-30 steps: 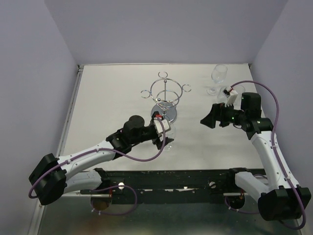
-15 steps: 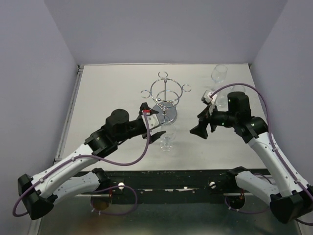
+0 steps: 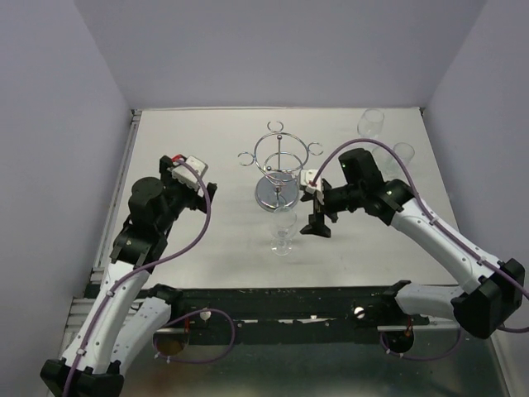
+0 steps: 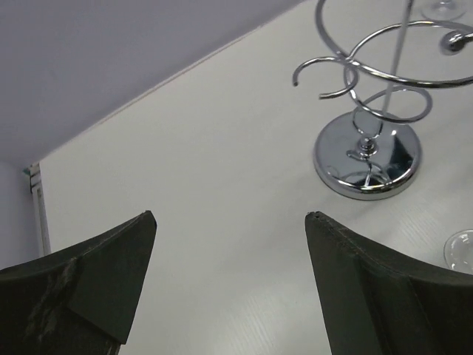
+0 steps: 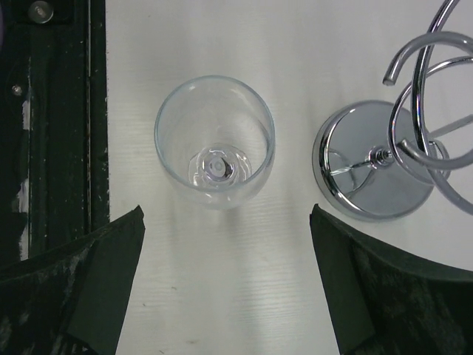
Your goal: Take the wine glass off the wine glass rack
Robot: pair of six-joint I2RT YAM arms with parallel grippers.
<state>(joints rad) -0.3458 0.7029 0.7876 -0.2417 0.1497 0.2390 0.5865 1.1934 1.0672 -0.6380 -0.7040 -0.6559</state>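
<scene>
The wine glass (image 3: 283, 231) stands upright on the table (image 3: 190, 132), off the rack (image 3: 279, 169) and at about six o'clock from its round mirrored base in the overhead view, near the base but not touching it. The rack itself sits mid-table, its post straight up with the big ring and small loops around it. The right gripper (image 3: 318, 217) hangs at about three o'clock of the glass, close beside it, with its jaws wide apart and nothing between them. From the right wrist camera the glass (image 5: 214, 140) is seen straight down its bowl, the rim a clean circle and the foot showing through the bottom, and the rack's base (image 5: 373, 174) lies at three o'clock of it with a strip of bare table between. The right gripper (image 5: 227, 211) shows both dark fingers low in that view, one at each side, clear of the glass. The left gripper (image 3: 202, 188) is well away, at about nine o'clock of the rack, its jaws also spread with nothing in them. In its own camera the left gripper (image 4: 229, 214) frames bare table, with the rack (image 4: 367, 148) at two o'clock; a curved bit of glass at the right edge is probably the wine glass's foot, though too little shows to be sure. Two more glasses (image 3: 371, 124) (image 3: 402, 155) stand near the far right corner, at about two o'clock of the rack.
</scene>
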